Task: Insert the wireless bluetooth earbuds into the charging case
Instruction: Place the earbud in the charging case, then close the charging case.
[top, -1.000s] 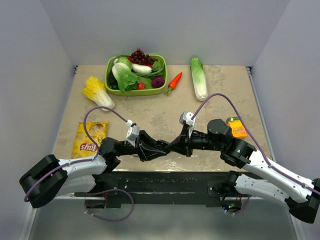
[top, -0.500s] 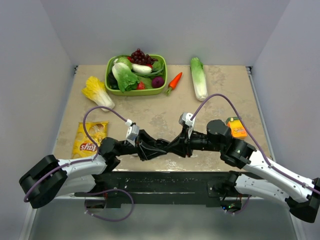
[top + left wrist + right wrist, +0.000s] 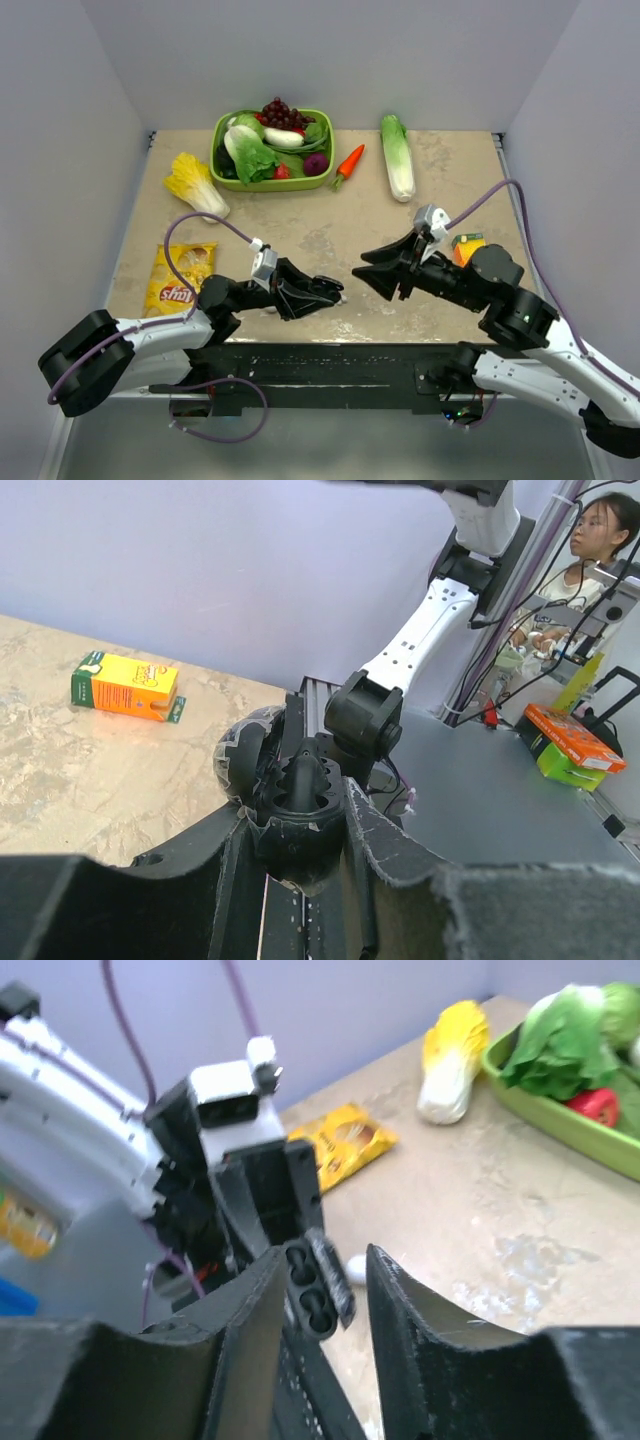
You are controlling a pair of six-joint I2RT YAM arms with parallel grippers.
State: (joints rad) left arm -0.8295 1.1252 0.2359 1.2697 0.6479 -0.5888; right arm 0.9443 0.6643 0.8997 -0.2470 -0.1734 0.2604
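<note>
Gripping the charging case (image 3: 312, 1295) in my left tool (image 3: 328, 289), I present its two sockets toward my right tool (image 3: 365, 270), which stands open and empty, apart to the right. Seated earbuds cannot be confirmed: the sockets look dark. A small white piece (image 3: 355, 1268), possibly a bud, lies on the bench (image 3: 330, 225) just beside the case.

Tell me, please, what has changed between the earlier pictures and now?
The right gripper opened and drew back to the right, away from the left gripper, which it met before. The left gripper stayed put, clamped on the dark two-socket case. Nothing else moved.
</note>
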